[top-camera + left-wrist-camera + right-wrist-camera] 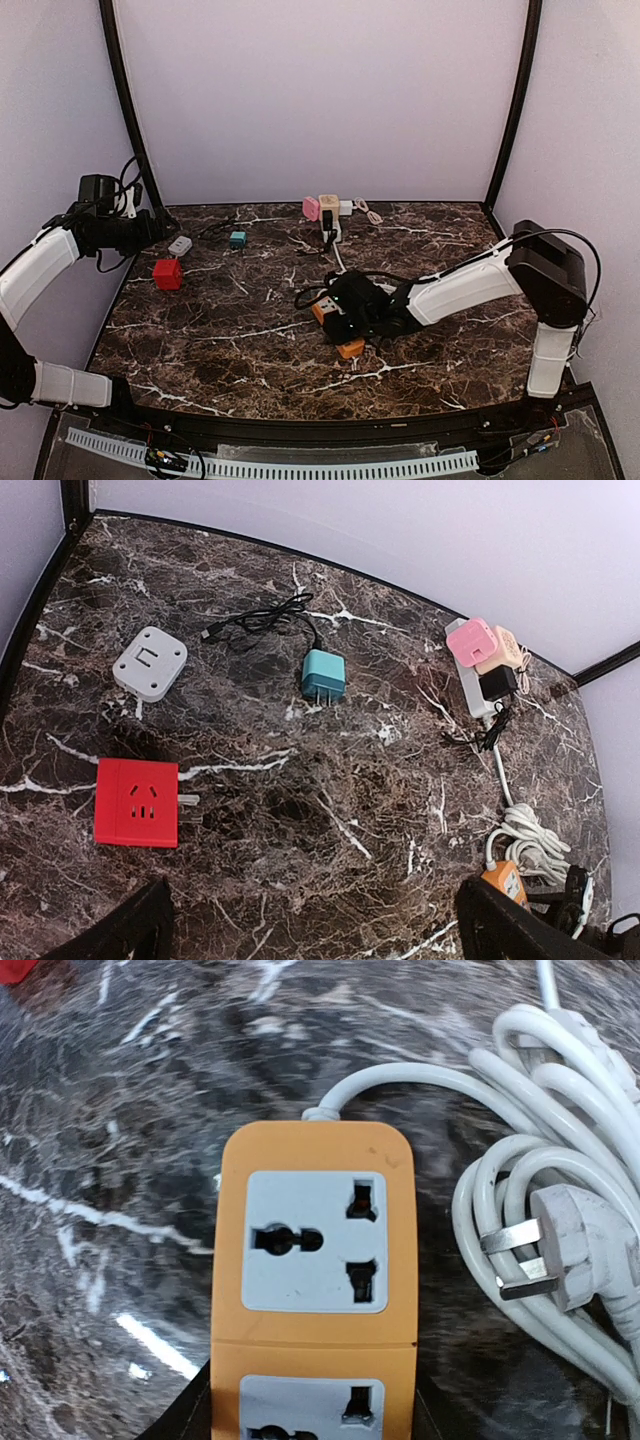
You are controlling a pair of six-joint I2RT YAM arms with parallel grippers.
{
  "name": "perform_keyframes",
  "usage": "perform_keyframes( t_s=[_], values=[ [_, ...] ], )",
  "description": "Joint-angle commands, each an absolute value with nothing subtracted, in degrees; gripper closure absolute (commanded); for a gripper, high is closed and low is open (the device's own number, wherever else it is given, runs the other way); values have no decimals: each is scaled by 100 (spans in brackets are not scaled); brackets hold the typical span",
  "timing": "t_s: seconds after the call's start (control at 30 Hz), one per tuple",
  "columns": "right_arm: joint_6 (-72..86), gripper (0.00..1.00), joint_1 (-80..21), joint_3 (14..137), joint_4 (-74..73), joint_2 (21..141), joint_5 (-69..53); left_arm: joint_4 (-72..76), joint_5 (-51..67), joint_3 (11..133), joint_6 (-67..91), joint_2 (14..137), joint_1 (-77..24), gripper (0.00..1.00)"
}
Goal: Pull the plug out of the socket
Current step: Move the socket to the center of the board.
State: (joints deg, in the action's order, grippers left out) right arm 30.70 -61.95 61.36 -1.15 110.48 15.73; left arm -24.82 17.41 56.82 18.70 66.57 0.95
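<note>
Right claw [312,1420]: fingers on either side of the orange plastic power strip [315,1148]; cannot tell whether it pinches.
White three-pin plug [585,1245]: just right of that claw, loose on the coiled white cable [520,1080].
Left claw [320,920]: released, spread wide above the dark marble desk [330,780].

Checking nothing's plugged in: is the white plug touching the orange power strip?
Apart. The right wrist view shows the white plug lying on coiled cable, with a loop and marble between it and the orange power strip.
</note>
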Motion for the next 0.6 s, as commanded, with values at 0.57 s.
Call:
perform_keyframes(
  t_s=[0.57],
  values=[
    [2040,56,-3247,5696,-291,10679,930,-2228,1808,5573,1631,7090,-610,1]
  ],
)
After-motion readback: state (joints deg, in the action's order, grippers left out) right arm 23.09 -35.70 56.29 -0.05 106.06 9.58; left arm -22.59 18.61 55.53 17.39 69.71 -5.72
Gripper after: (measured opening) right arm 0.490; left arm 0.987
